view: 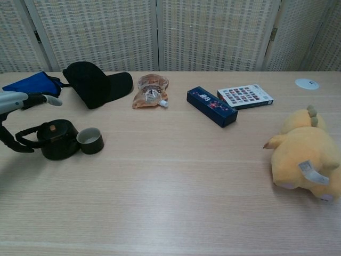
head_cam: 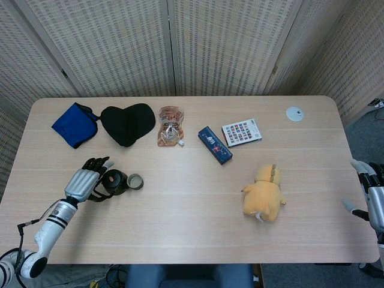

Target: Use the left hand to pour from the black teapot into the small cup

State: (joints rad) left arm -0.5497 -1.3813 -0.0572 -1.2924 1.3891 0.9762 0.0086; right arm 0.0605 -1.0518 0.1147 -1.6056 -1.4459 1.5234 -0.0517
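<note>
The black teapot (head_cam: 117,182) (view: 58,140) stands upright on the table with its spout toward the small cup (head_cam: 135,181) (view: 90,141), which sits right beside it on its right. My left hand (head_cam: 86,182) (view: 18,104) is just left of the teapot with fingers spread and nothing in its grasp. In the chest view its thumb curls near the teapot's handle; contact is unclear. My right hand (head_cam: 367,191) hangs empty off the table's right edge, fingers apart.
A blue cloth (head_cam: 73,124), a black cap (head_cam: 127,123) and a snack pouch (head_cam: 170,126) lie along the back. A dark blue box (head_cam: 215,144) and a colourful card (head_cam: 242,131) lie mid-back. A yellow plush toy (head_cam: 264,193) sits at the right.
</note>
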